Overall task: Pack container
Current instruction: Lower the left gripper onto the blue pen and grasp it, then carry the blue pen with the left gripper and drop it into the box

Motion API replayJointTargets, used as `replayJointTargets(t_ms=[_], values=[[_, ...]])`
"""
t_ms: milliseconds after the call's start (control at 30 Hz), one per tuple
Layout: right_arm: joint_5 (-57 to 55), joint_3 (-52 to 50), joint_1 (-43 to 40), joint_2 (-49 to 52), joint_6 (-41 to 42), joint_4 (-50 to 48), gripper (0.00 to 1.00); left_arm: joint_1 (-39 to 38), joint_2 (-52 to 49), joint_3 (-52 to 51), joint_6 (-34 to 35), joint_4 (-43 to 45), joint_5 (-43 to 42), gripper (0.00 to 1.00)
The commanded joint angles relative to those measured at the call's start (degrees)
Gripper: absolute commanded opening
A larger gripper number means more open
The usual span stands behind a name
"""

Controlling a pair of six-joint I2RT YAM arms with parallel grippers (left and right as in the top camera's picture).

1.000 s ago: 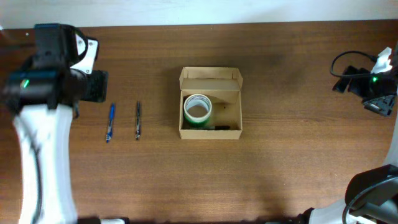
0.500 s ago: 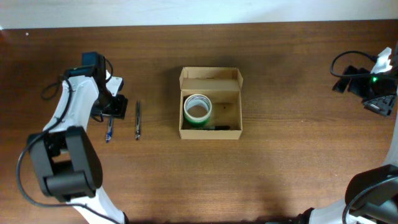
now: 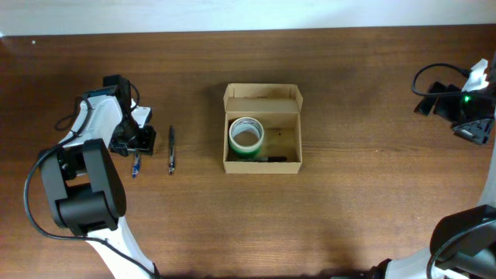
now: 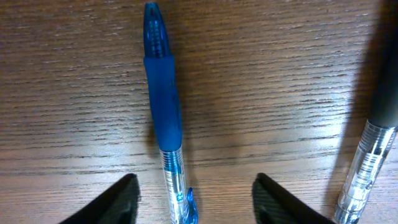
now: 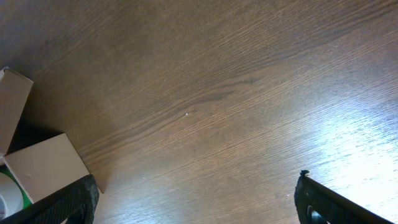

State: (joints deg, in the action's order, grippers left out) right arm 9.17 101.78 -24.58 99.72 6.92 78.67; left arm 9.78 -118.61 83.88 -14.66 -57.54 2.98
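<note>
The container, a small tan cardboard box with its lid flap open at the back, sits mid-table and holds a green-edged tape roll and a dark pen. Its corner shows in the right wrist view. A blue pen and a black pen lie left of the box. My left gripper is open, low over the blue pen, one finger on each side. My right gripper is open and empty above bare wood.
My right gripper, black with cables and a green light, hangs over the far right edge of the table. The table's far edge meets a white wall.
My left arm has swung down from high over the table and lowered its gripper onto the blue pen. The box, its contents and the right arm have not moved.
</note>
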Motion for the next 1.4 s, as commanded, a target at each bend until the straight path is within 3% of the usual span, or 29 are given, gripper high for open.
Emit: replayJointTargets(t_ms=[0,300,367,400,500,733,967,1200,1367], values=[[0.5,-0.3,-0.2,0.3,0.0,0.0,0.99,0.3,-1.5,-0.4,0.9,0.4,-0.1,0.54],[0.5,-0.3,-0.2,0.3,0.0,0.0,0.99,0.3,-4.9,-0.4,0.9,0.9,0.0,0.51],[0.5,-0.3,-0.2,0.3,0.0,0.0,0.99,0.3,-5.1,-0.4,0.9,1.2,0.0,0.46],[0.5,-0.3,-0.2,0.3,0.0,0.0,0.99,0.3,-5.2,-0.4,0.9,1.2,0.0,0.39],[0.5,-0.3,-0.2,0.3,0.0,0.0,0.99,0.2,-5.2,-0.4,0.9,1.4,0.0,0.02],[0.5,-0.3,-0.2,0.3,0.0,0.0,0.99,0.2,-4.8,1.2,0.9,-0.3,-0.1,0.01],[0.5,-0.3,-0.2,0.3,0.0,0.0,0.99,-0.9,-0.2,16.7,-1.8,-12.4,-3.6,0.02],[0.5,-0.3,-0.2,0.3,0.0,0.0,0.99,-8.5,9.1,36.9,-16.7,-17.0,-15.5,0.01],[0.5,-0.3,-0.2,0.3,0.0,0.0,0.99,-23.5,13.1,41.5,-33.9,-17.2,-19.2,0.02]])
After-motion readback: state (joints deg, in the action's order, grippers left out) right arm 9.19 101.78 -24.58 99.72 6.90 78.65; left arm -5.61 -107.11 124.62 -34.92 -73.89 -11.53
